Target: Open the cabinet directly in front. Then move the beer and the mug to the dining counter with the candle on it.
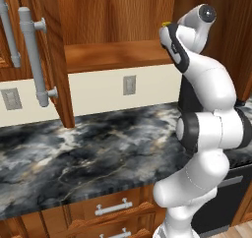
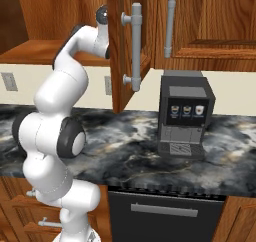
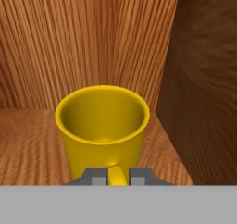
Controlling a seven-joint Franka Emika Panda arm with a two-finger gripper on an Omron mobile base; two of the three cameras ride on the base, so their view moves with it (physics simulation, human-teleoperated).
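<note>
One yellow mug (image 3: 102,126), pincer (image 3: 116,176) clamped on its handle at frame bottom, stands on the cabinet (image 1: 118,55) shelf above one marble surface (image 1: 74,153)

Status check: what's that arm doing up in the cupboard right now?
Jaws shut on mug handle. Mug upright on cabinet shelf, doors open. Nothing in the way.

A black coffee machine (image 2: 185,115) stands on the dark marble countertop (image 1: 74,153), above a black dishwasher.
</note>
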